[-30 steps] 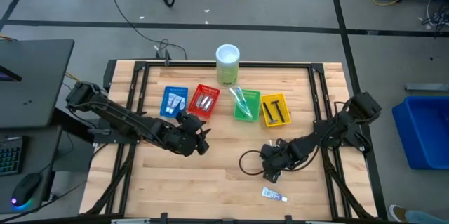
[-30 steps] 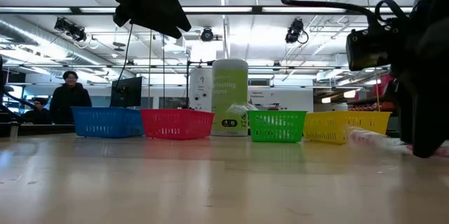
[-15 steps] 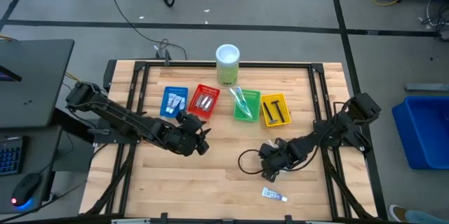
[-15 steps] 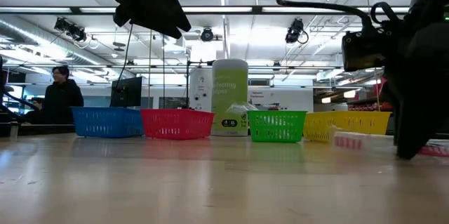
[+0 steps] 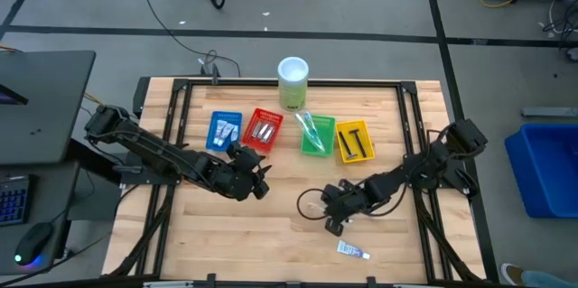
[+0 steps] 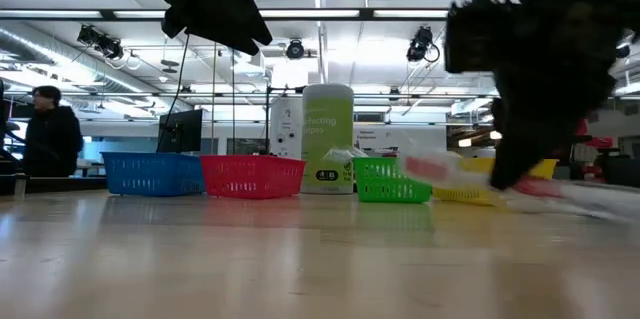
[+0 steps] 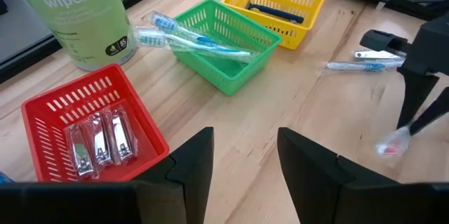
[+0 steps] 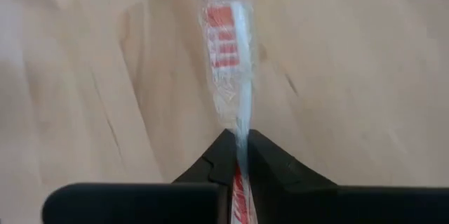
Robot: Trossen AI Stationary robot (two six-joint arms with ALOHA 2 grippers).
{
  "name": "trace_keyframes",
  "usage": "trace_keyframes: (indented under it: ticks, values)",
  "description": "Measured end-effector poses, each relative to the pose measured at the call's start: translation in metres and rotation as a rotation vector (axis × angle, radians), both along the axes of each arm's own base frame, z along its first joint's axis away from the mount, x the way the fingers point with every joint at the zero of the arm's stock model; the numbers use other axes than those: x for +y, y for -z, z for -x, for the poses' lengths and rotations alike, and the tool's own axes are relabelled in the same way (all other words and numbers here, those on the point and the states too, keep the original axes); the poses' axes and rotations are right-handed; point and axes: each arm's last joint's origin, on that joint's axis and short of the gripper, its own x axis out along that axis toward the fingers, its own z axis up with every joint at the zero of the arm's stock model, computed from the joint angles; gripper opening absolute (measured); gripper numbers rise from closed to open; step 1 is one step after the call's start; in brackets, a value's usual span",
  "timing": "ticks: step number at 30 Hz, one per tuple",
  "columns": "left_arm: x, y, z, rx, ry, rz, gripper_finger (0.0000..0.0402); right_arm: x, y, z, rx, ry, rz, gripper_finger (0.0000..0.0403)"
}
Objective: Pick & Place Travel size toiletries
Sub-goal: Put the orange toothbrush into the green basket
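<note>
My right gripper point(image 5: 332, 223) is shut on a clear-wrapped toothbrush point(image 8: 228, 55) with red bristles, over the wood table point(image 5: 271, 225) near its front right. A white tube with blue print point(image 5: 354, 251) lies flat on the table nearer the front edge. My left gripper point(image 7: 242, 161) hangs open and empty above the table, just in front of the red tray point(image 5: 264, 129). The green tray point(image 7: 224, 41) holds wrapped toothbrushes that stick out over its rim. My right gripper pinches the wrapped toothbrush's handle point(image 8: 241, 143) between its two fingers. The brush lies along the fingers, and its head with the red bristles point(image 8: 223, 38) sticks out ahead of the fingertips. In the low view the brush point(image 6: 435, 167) shows above the table top.
A row of trays stands at the back: blue point(image 5: 224, 130), red with small silver packets, green, and yellow point(image 5: 354, 141) with dark sticks. A pale green wipes cylinder point(image 5: 293, 82) stands behind them. A small white-and-blue item point(image 7: 361, 61) lies by the right arm. A person point(image 6: 50, 134) shows beyond the table.
My right gripper has shut on the red-bristled toothbrush, which lay on the table a second ago. It has then moved toward the table's left with the brush, which now shows raised off the table in the low view.
</note>
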Motion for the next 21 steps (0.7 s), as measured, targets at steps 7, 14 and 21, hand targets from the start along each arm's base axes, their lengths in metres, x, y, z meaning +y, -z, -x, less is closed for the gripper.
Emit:
trace_keyframes:
  ticks: [7, 14, 21]
  values:
    - [0.0, 0.0, 0.0, -0.001, -0.002, -0.002, 0.0166, -0.016, -0.028, -0.03, -0.119, -0.034, 0.082, 0.0031]
    - [0.0, 0.0, 0.0, -0.001, -0.002, -0.002, 0.0166, -0.053, -0.053, -0.057, -0.228, 0.085, 0.274, 0.003]
    - [0.0, 0.0, 0.0, -0.001, -0.002, -0.002, 0.0166, -0.105, -0.073, -0.079, -0.332, 0.221, 0.391, 0.0032]
